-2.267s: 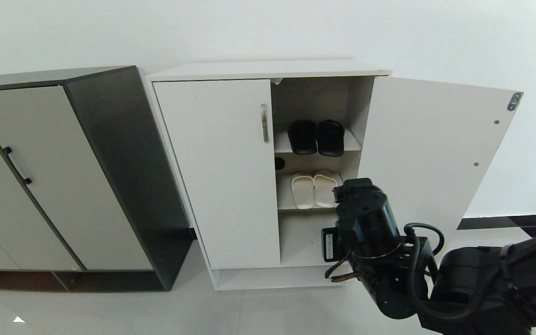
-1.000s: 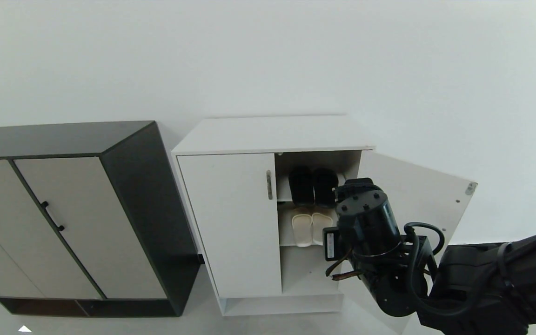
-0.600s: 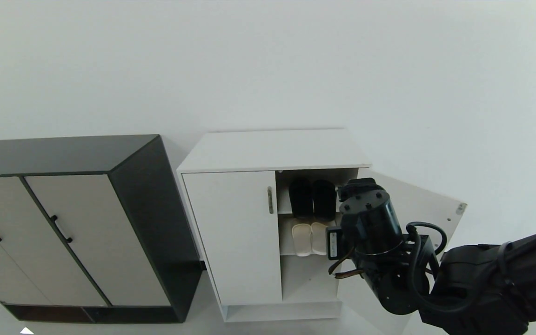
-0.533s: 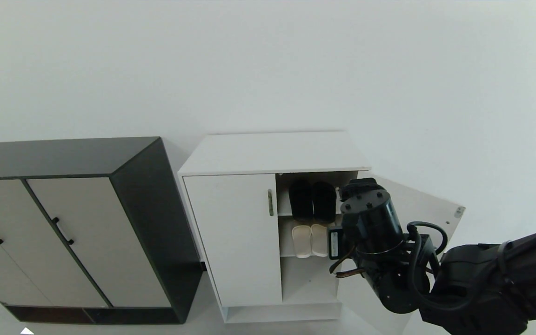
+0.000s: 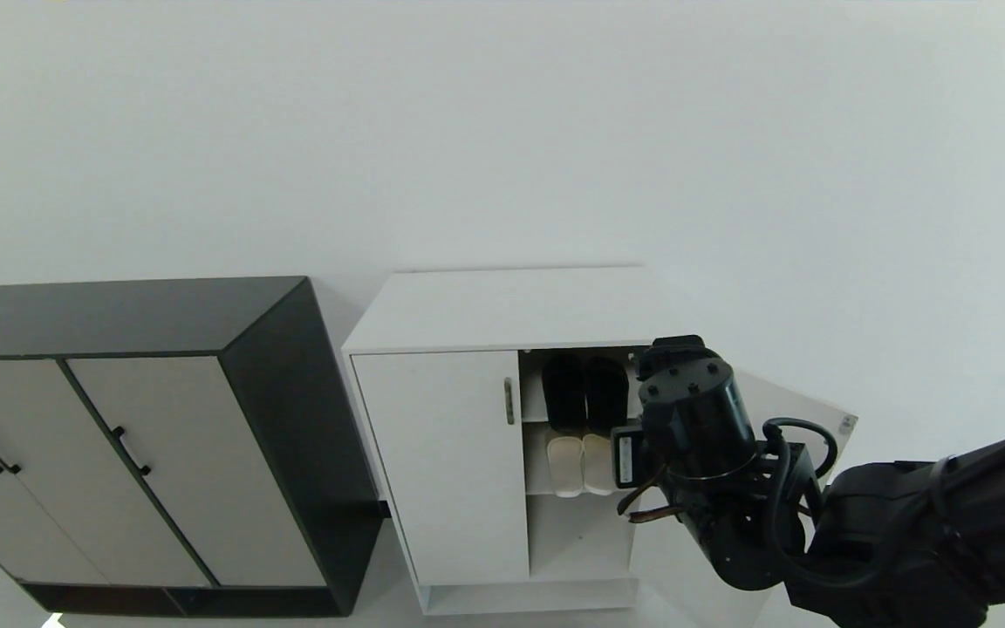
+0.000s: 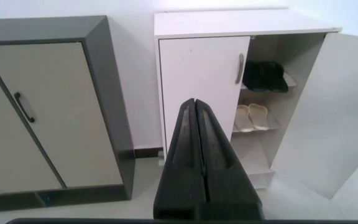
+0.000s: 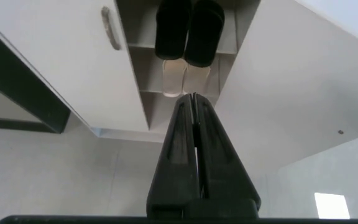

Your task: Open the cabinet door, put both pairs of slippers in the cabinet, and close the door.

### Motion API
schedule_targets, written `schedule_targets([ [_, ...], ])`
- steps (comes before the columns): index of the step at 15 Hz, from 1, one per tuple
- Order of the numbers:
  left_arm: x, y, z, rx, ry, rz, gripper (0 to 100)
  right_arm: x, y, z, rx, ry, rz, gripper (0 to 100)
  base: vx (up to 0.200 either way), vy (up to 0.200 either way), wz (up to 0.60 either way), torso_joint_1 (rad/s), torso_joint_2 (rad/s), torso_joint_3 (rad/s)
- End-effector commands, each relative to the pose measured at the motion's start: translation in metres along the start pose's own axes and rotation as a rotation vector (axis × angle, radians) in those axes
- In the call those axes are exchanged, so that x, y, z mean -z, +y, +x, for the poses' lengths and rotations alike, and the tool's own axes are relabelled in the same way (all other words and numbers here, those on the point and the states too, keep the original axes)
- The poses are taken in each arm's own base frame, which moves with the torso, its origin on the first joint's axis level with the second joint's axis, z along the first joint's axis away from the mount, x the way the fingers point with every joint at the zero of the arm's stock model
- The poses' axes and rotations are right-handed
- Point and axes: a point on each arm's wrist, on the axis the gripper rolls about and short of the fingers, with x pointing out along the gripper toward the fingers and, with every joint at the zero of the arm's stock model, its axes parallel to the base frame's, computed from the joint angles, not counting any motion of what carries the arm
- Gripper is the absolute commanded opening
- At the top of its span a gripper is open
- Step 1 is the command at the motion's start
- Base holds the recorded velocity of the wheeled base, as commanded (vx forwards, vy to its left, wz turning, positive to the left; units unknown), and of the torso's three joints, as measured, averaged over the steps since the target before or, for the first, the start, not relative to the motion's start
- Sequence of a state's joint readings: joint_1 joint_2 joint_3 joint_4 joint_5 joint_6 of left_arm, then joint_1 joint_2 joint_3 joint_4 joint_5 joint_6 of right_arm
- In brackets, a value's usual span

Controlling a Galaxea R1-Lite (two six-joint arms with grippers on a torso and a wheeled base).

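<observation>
Left pincer [image 6: 196, 104] is pointing toward the white cabinet [image 6: 229, 23], its two black fingers [image 6: 185, 143] pressing flat together with no gap between them.

The cabinet's handled door [image 6: 197, 81] is sitting shut, with a metal handle [image 6: 239, 68] running upright along its inner edge. The other door [image 6: 344, 112] is standing wide open, baring the shelves.

Black slippers [image 6: 265, 74] are lying side by side on the upper shelf. White slippers [image 6: 252, 117] are lying side by side on the shelf below, close to its front edge.

A dark grey cabinet [image 6: 98, 93] is standing just beside the white one, its pale door [image 6: 48, 112] carrying a black handle [image 6: 25, 107]. Both are resting on a pale floor [image 6: 135, 190].
</observation>
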State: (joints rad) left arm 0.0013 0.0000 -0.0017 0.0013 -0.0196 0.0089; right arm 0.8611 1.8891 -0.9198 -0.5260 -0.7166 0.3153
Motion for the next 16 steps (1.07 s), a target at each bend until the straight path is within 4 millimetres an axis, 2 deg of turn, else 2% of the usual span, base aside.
schedule_targets([
  [1, 0.0, 0.0, 0.0, 0.0, 0.002, 0.0, 0, 0.002, 0.0, 0.0, 0.0, 0.0, -0.006, 0, 0.0, 0.0, -0.6, 0.022, 0.0, -0.022],
  [6, 0.0, 0.0, 0.0, 0.0, 0.0, 0.0, 0, 0.004, 0.0, 0.001, 0.0, -0.003, -0.018, 0, 0.0, 0.0, -0.6, 0.006, 0.0, 0.0],
  [14, 0.0, 0.0, 0.0, 0.0, 0.0, 0.0, 0, -0.004, -0.014, 0.015, 0.036, -0.029, 0.004, 0, 0.0, 0.0, 0.0, 0.0, 0.0, 0.0],
  [16, 0.0, 0.0, 0.0, 0.0, 0.002, 0.0, 0, -0.014, -0.024, 0.024, 0.031, -0.039, 0.037, 0, 0.0, 0.0, 0.0, 0.0, 0.0, 0.0],
])
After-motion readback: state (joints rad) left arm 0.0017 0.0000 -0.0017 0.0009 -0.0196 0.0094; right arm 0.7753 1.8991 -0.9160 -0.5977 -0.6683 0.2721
